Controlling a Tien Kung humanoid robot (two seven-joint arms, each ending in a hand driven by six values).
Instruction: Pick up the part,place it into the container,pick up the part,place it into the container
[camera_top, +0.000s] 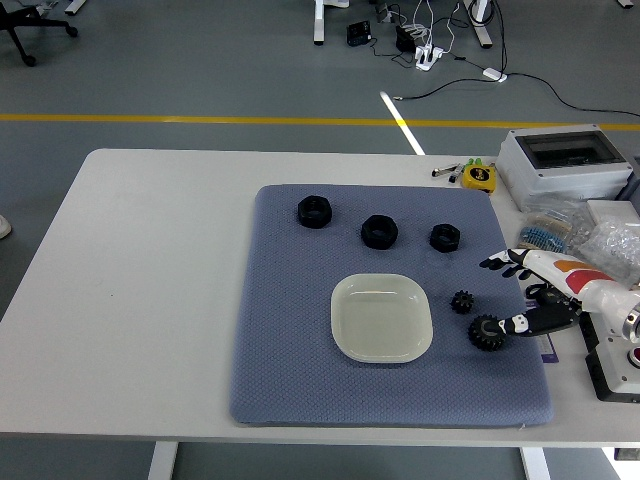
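White counter (150, 300) with a blue mat (290, 330) carrying a pale square container (382, 317).
Right of the container lie two black gears; the right hand (540, 295) has its fingers (497, 264) apart, one fingertip hovering over the larger gear (486, 332), the smaller gear (462, 301) just above.

We reach our right robot hand (535, 290) in from the surface's (150, 300) right edge, fingers spread and empty.
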